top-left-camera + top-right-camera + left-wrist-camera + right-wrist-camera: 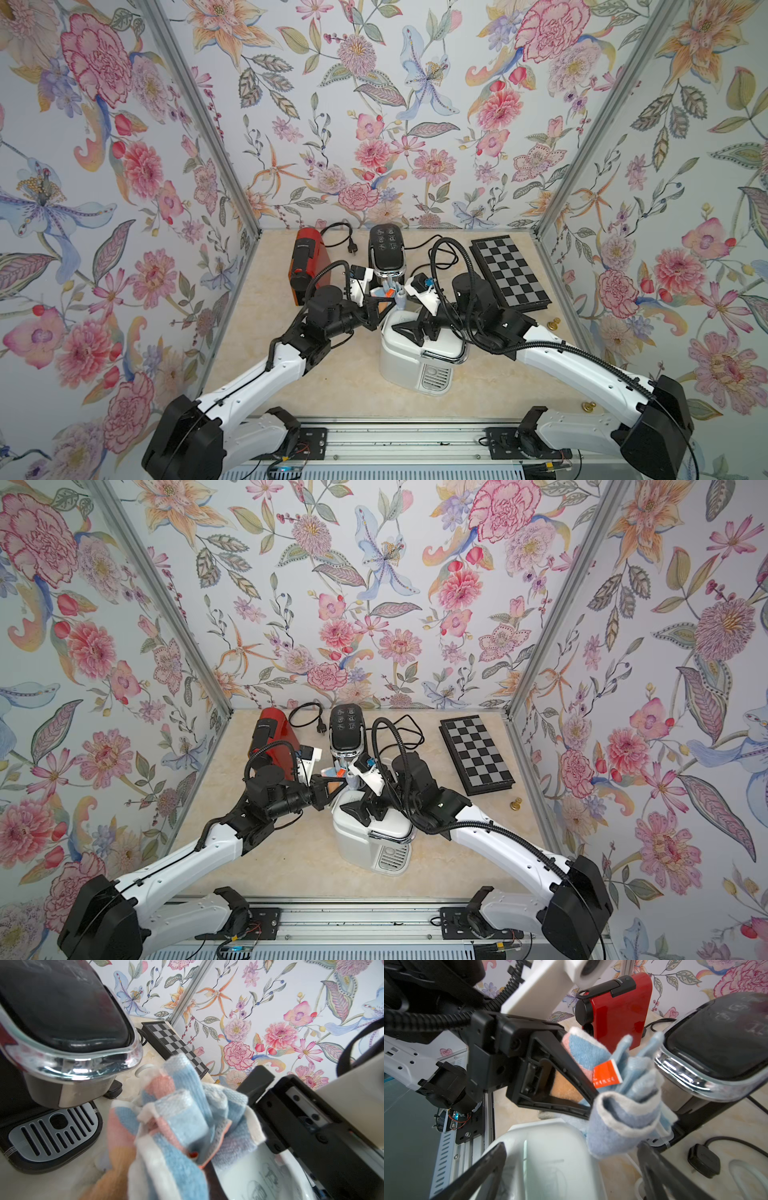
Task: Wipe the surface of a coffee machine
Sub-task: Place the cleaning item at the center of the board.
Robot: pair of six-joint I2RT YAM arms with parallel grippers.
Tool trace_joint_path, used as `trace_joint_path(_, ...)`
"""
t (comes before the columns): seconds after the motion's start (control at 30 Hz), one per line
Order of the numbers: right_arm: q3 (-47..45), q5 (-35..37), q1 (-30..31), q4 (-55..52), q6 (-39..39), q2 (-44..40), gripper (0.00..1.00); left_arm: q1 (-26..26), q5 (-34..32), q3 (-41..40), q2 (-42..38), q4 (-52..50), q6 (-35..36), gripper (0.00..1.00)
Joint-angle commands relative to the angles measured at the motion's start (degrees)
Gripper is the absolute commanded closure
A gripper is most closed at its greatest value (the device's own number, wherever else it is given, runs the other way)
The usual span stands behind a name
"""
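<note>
Cloth (pixel 178 1118): soft, light and limp. It was bunched at the back top edge of the white coffee machine (pixel 399 361), with loose folds spilling out.
Left end effector (pixel 382 305): clamped tight on the cloth, just behind the white coffee machine's top.
Right end effector (pixel 572 1147): spread wide and empty, poised over the white coffee machine's lid. Whether it touched the lid could not be told.
Hold: the grip near the middle of the bundle looked sound. The trailing folds would probably drag and snag.
Machine handling: the shell was hard, smooth plastic with a chrome band, likely slick. It seemed light enough to slide under a firm push, so bracing its sides looked wise.
Edges: the rounded lid fell away to the drip grille at the front.
Crowding: a black coffee machine (pixel 386 249) stood close behind the white coffee machine. A red one (pixel 307 257) stood behind it toward the left arm's side, and cables lay behind it.
Open room: bare surface (pixel 332 374) lay in front of the white coffee machine and on its left-arm side. A chessboard (pixel 509 270) lay beyond it on the right-arm side.
</note>
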Motion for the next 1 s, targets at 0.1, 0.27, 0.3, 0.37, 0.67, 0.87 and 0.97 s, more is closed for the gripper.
trace_joint_path(0.1,-4.8,-2.0,0.5,-17.0,0.3,4.7,0.00,-0.6,2.0,0.9,-4.0,-7.9,2.9,1.00)
trace_joint_path(0.27,-4.1,-2.9,-1.4,-16.9,1.6,0.9,0.00,4.7,-1.9,-5.3,-4.7,-9.7,0.7,1.00)
trace_joint_path(0.3,-4.2,-3.2,-2.0,-17.0,2.0,0.2,0.00,5.7,-2.4,-6.4,-5.0,-9.9,0.5,1.00)
trace_joint_path(0.37,-4.4,-4.0,-2.9,-17.0,2.7,-1.3,0.00,6.8,-2.9,-8.1,-5.8,-9.9,0.4,1.00)
trace_joint_path(0.67,-5.0,-3.8,-7.3,-16.8,5.9,-7.7,0.00,7.7,-10.3,-10.0,-6.3,-19.1,1.1,1.00)
trace_joint_path(0.87,-5.6,-3.8,-8.2,-17.0,8.0,-12.4,0.00,7.7,-25.7,-8.5,-3.3,-34.3,2.8,1.00)
trace_joint_path(0.97,-6.2,-3.5,-10.2,-17.1,9.0,-13.4,0.00,7.7,-27.2,-9.9,-3.6,-35.1,1.3,1.00)
